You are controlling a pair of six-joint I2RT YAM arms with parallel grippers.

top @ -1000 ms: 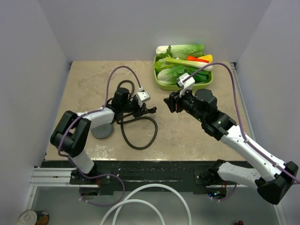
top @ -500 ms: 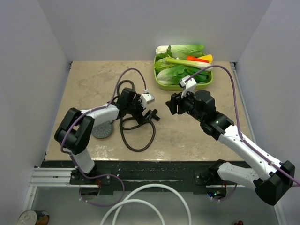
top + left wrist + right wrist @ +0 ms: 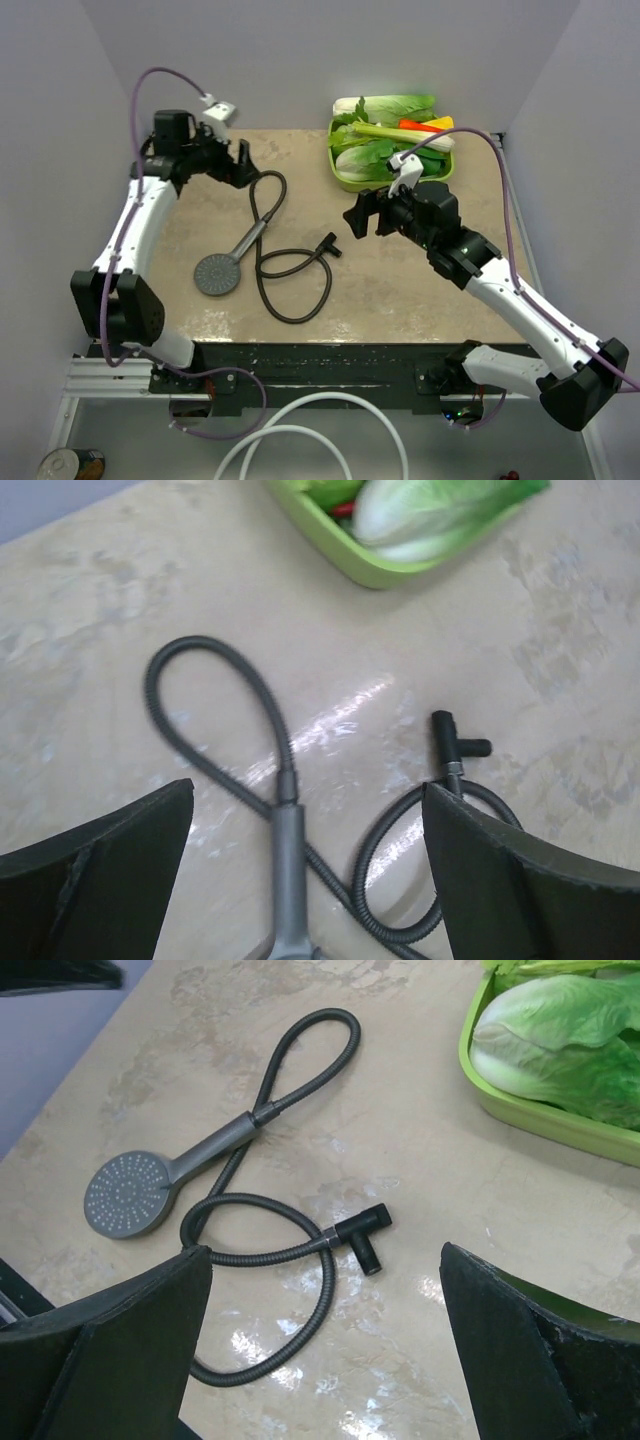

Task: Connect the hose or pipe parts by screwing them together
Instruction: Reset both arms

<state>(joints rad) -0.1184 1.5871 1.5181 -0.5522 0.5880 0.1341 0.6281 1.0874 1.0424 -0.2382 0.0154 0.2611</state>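
The dark grey shower head (image 3: pixel 217 273) lies face up on the table, its handle (image 3: pixel 288 850) pointing to the back. The thin black hose (image 3: pixel 297 300) runs from the handle, loops at the back (image 3: pixel 310 1050), then curls forward and ends at the small black T-shaped fitting (image 3: pixel 329 245), which it meets at a silver ring. My left gripper (image 3: pixel 243 160) hangs open high over the back left, nothing between its fingers (image 3: pixel 100 870). My right gripper (image 3: pixel 358 220) stands open above the table right of the fitting (image 3: pixel 362 1230), holding nothing.
A green tray (image 3: pixel 345 180) of lettuce and other vegetables sits at the back right, close behind my right gripper. Grey walls close in the table on three sides. A thick white hose (image 3: pixel 310 430) and a can (image 3: pixel 70 465) lie below the front edge.
My left gripper opened, let go of the hose near the fitting and pulled up and away to the back left. My right gripper opened wider. The hose now lies free on the table.
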